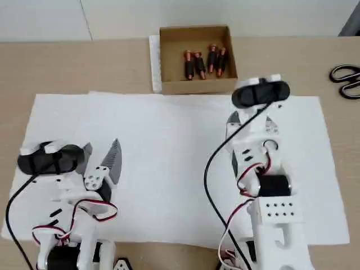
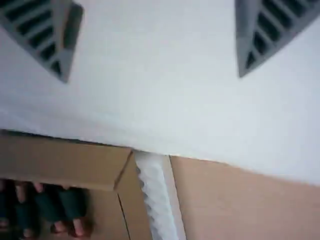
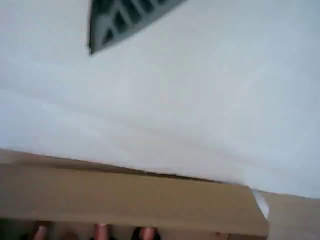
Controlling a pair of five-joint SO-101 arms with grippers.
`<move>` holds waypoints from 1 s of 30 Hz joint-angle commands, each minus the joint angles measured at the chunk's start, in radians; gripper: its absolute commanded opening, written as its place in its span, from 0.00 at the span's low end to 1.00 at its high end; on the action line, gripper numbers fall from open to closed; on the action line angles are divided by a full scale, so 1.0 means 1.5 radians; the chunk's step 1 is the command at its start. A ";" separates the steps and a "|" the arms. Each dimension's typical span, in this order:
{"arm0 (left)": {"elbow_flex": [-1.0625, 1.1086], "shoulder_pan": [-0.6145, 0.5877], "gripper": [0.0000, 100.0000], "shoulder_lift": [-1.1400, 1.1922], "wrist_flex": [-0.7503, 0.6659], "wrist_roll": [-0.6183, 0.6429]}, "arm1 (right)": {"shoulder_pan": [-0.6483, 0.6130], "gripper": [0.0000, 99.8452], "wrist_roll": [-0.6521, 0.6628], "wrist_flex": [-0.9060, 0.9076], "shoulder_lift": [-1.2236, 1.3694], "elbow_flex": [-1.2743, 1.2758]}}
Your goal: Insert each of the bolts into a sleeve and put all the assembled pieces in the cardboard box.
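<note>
Left gripper (image 1: 101, 160): jaws spread wide, nothing between them, with white sheet (image 1: 169, 163) under the gap. Right gripper (image 1: 251, 122): going by the high view the jaws stand apart, and they hold nothing.

Cardboard box (image 1: 194, 87): its near wall sits just ahead of the right jaws' tips. It is well ahead of the left jaws and off to their side. Four assembled pieces (image 1: 203, 63) lie inside, side by side, with dark sleeves and copper-coloured ends. Every piece I can find is in the box, so I judge the task done or nearly so.

Handling, my estimate: the pieces are small, light, rigid and round, so they may roll. I would pinch across the dark sleeve at mid-length, not the bolt end, so the sleeve cannot slide off.
</note>
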 commanded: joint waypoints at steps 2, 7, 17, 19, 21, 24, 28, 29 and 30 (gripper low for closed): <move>0.047 0.011 0.21 -0.007 -0.026 -0.001 | -0.002 0.18 0.002 -0.132 -0.048 0.116; 0.093 0.011 0.21 -0.007 -0.071 -0.001 | -0.002 0.18 0.002 -0.246 -0.079 0.223; 0.129 0.013 0.21 -0.007 -0.075 0.000 | -0.006 0.18 0.003 -0.467 -0.108 0.399; 0.145 0.013 0.21 -0.007 -0.075 0.000 | -0.006 0.18 0.003 -0.481 -0.109 0.413; 0.161 0.014 0.21 -0.007 -0.075 0.000 | -0.006 0.18 0.003 -0.483 -0.109 0.414; 0.170 0.014 0.21 -0.007 -0.075 0.000 | -0.005 0.18 0.003 -0.482 -0.108 0.414; 0.180 0.015 0.21 -0.007 -0.074 0.000 | -0.005 0.18 0.003 -0.470 -0.103 0.414; 0.191 0.015 0.21 -0.007 -0.074 0.000 | -0.005 0.18 0.003 -0.457 -0.103 0.414; 0.203 0.015 0.21 -0.007 -0.075 0.000 | -0.006 0.18 0.003 -0.442 -0.103 0.414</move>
